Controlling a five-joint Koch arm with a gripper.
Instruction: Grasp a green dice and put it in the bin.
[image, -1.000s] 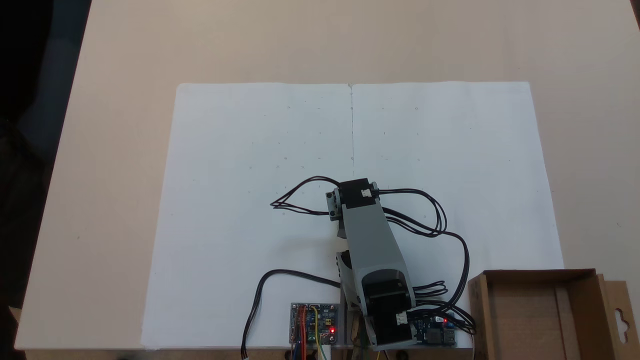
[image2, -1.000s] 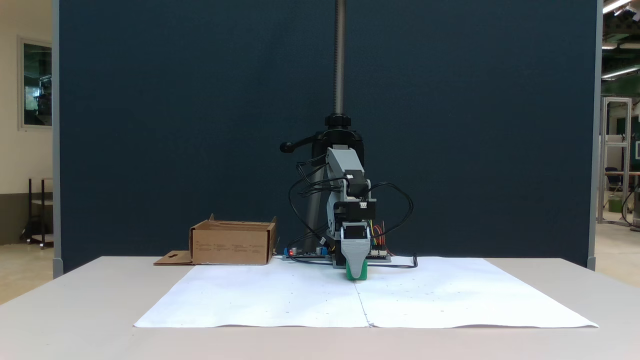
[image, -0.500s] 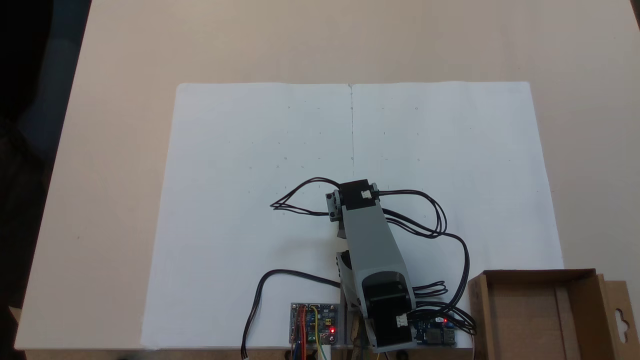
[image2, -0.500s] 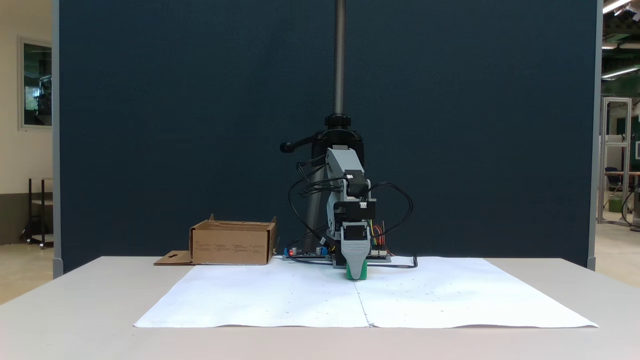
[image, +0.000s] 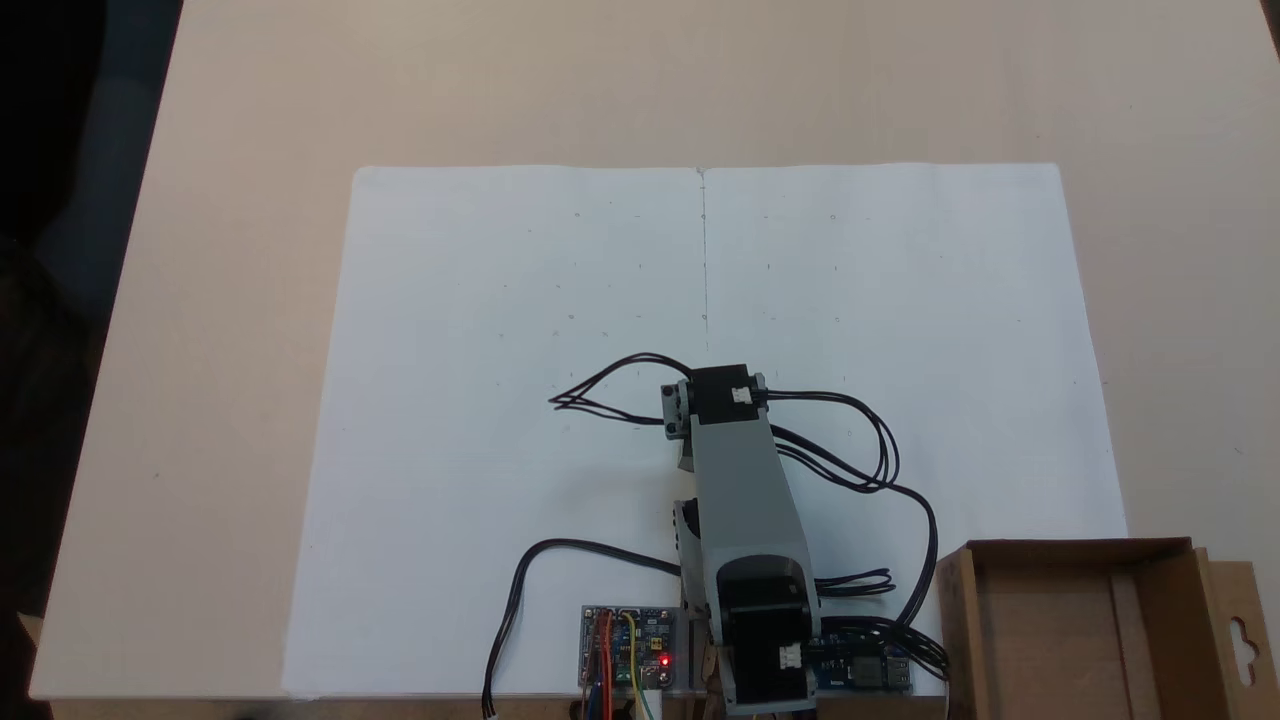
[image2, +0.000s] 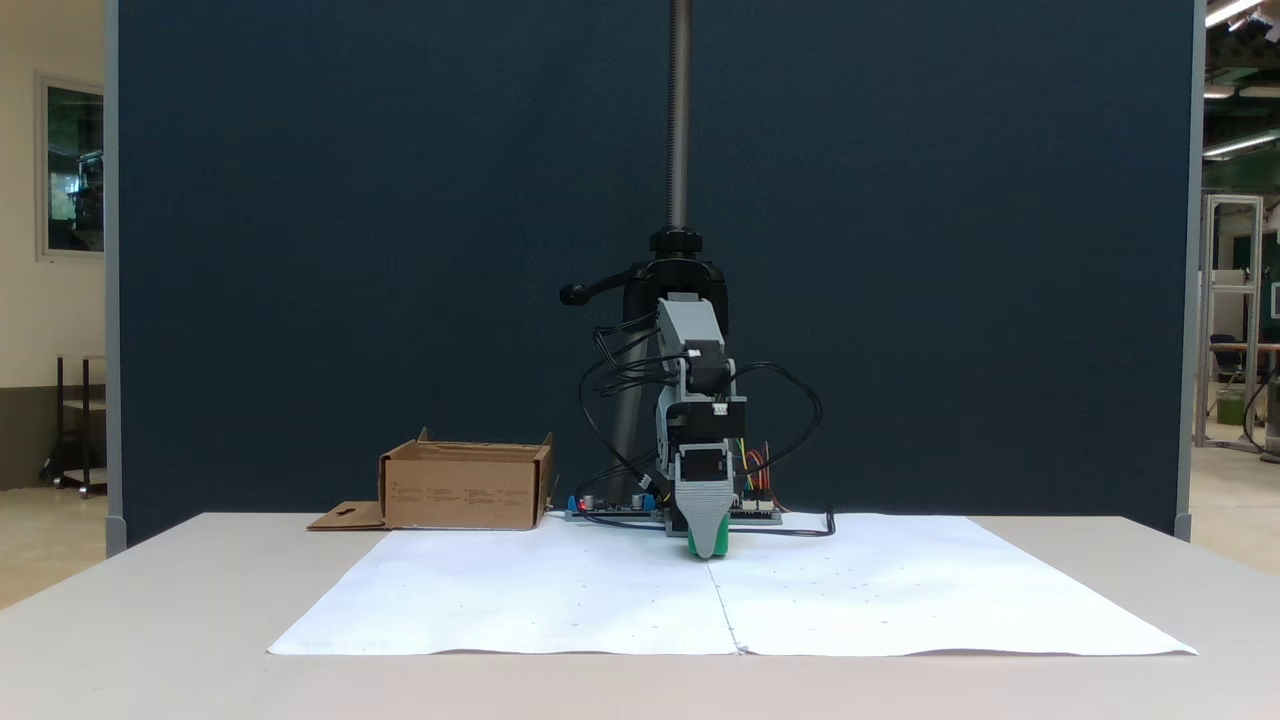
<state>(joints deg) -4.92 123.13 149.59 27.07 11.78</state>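
Note:
In a fixed view from the front, the green dice (image2: 693, 545) peeks out as green slivers behind the grey front jaw of my gripper (image2: 708, 545), low over the white paper (image2: 560, 600). The jaws stand one behind the other, so only one tip shows. Seen from above in a fixed view, the arm (image: 745, 480) covers both gripper and dice. The bin is a brown cardboard box (image2: 465, 492) with low walls, at the lower right (image: 1075, 548) from above and left of the arm from the front. Its flap (image: 1240, 640) carries a hang-hole.
Black cables (image: 880, 450) loop out on both sides of the arm. Circuit boards (image: 630, 645) sit beside the arm's base at the paper's near edge. A dark partition (image2: 350, 250) and a clamp pole (image2: 680, 120) stand behind the table.
The arm has swung slightly, its upper link now straighter in the view from above. From the front, the gripper and the green behind it have shifted a little left, and less green shows.

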